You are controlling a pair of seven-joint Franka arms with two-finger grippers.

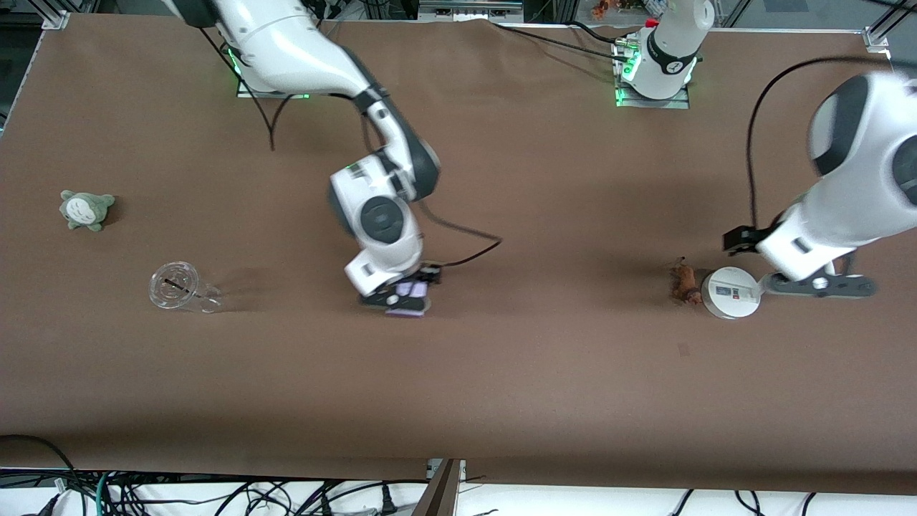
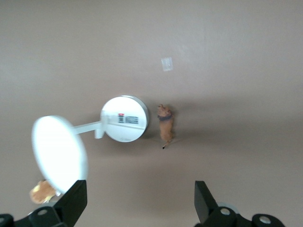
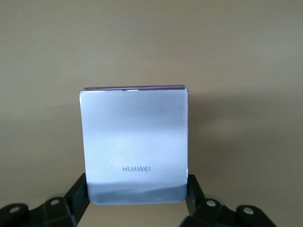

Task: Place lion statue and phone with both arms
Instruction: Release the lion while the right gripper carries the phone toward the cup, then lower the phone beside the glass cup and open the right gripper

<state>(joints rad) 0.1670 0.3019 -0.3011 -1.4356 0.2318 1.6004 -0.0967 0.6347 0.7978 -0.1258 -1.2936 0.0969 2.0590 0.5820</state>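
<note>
- The right arm's tool (image 1: 401,295) sits low over the middle of the brown paper-covered counter (image 1: 501,387), its two black fingers (image 3: 79,190) clamped on the edges of the flat pale lavender phone (image 3: 135,144) with rounded corners.
- The phone's plain face carries the word HUAWEI near the held end.
- The left arm's tool (image 2: 141,201) hovers over the counter toward the left arm's end, its black fingers (image 2: 75,198) spread apart with nothing between them.
- The tiny orange-brown lion statue (image 1: 684,281) with its thin dark tail lies on the counter just beside the round base of a white stand (image 1: 731,292) topped by a disc.
- A grey-green plush toy (image 1: 86,209) and an upright clear plastic cup (image 1: 179,288) rest toward the right arm's end, the cup nearer the front camera.
</note>
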